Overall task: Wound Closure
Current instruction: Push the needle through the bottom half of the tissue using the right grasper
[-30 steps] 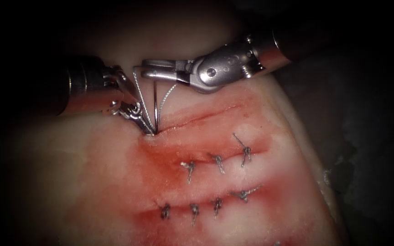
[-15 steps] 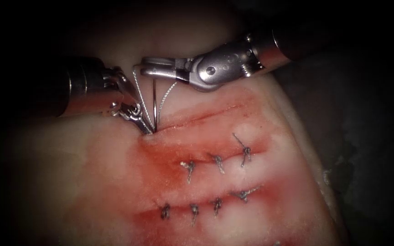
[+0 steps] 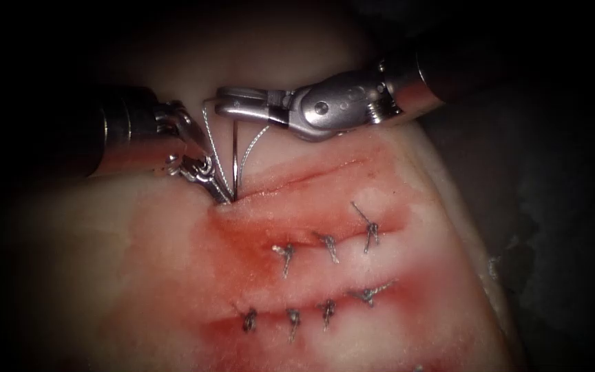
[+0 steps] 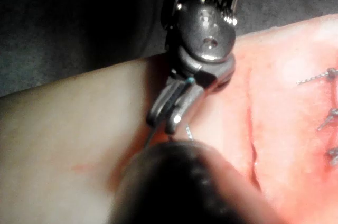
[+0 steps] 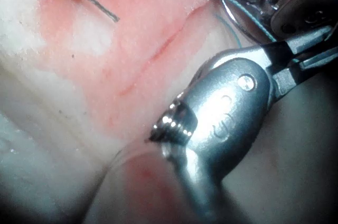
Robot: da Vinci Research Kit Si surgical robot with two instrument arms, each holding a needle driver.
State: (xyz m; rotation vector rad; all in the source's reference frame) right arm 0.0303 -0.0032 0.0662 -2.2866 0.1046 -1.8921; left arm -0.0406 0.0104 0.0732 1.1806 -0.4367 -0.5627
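The right tool (image 3: 232, 110) comes in from the right and its jaws are closed on the needle (image 3: 233, 158) near the blunt end of its curve. From that grip the needle hangs down, and its lower end is in the tissue (image 3: 139, 275) at the left end of the open cut (image 3: 311, 176). Thread (image 3: 249, 148) curves down beside the needle, from under the right tool's jaws toward the same spot.

The left tool (image 3: 220, 195) reaches in from the left, just below the right tool. Its tip presses on the tissue touching the needle's entry point, the jaws drawn together there. Whether they pinch tissue or thread I cannot tell.

As to progress, two rows of knotted stitches (image 3: 328, 246) lie below the tools, well apart from them, with red fluid (image 3: 242, 241) staining the tissue around them. Those cuts look closed. The upper cut carries no stitch to the right of the needle, so I judge most of it is left to do.

Room is tight at the needle, where both tips crowd one point. The cut to the right lies free, and the tissue's edge (image 3: 463, 227) falls away beyond it.
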